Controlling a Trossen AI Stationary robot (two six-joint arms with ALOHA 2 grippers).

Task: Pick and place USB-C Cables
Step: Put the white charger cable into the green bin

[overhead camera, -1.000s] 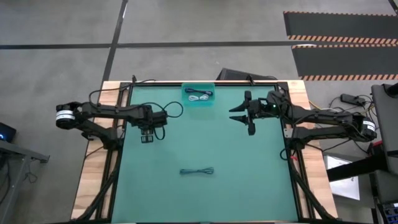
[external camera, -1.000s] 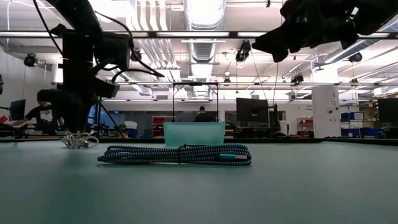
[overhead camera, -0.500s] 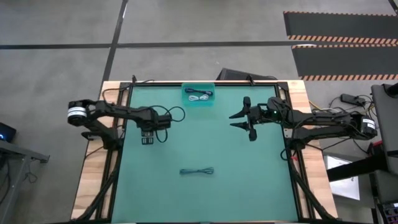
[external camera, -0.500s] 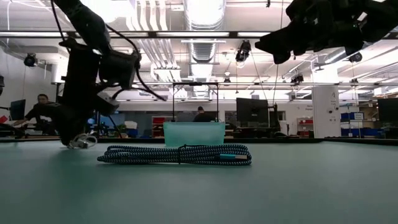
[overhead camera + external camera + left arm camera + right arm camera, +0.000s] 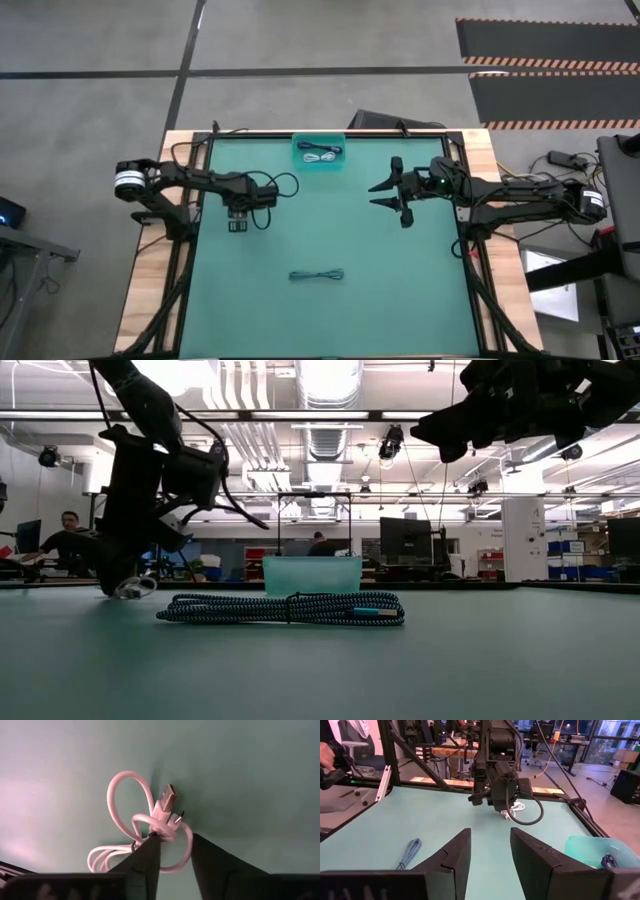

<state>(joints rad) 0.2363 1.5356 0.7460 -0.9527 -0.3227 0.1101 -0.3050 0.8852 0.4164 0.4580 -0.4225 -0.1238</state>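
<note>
a: where's my left gripper (image 5: 172, 842)?

b: it's down at the mat (image 5: 330, 320), right over the white cable (image 5: 145, 827). from the wrist i see the fingers (image 5: 145, 857) a little apart, straddling the knotted middle of the bundle, with the plug end sticking out just past the tips. i can't say they've clamped it; there's a gap between them and the cable loops run through it.

a: and from the overhead?

b: the left gripper (image 5: 237, 222) sits on the left part of the mat, tips pointing down. the white cable is hidden under it there. in the low view it shows as a pale coil (image 5: 133, 587) at the gripper's foot, touching the mat.

a: the other cables?

b: the dark cable (image 5: 316, 275) lies flat on the mat, well apart from both grippers, toward the near edge. two more are already in the teal bin (image 5: 303, 164) at the far edge, between the two arms.

a: right side?

b: my right gripper (image 5: 392, 191) hangs above the mat, fingers wide apart, holding nothing, higher than the left one and facing it.
</note>
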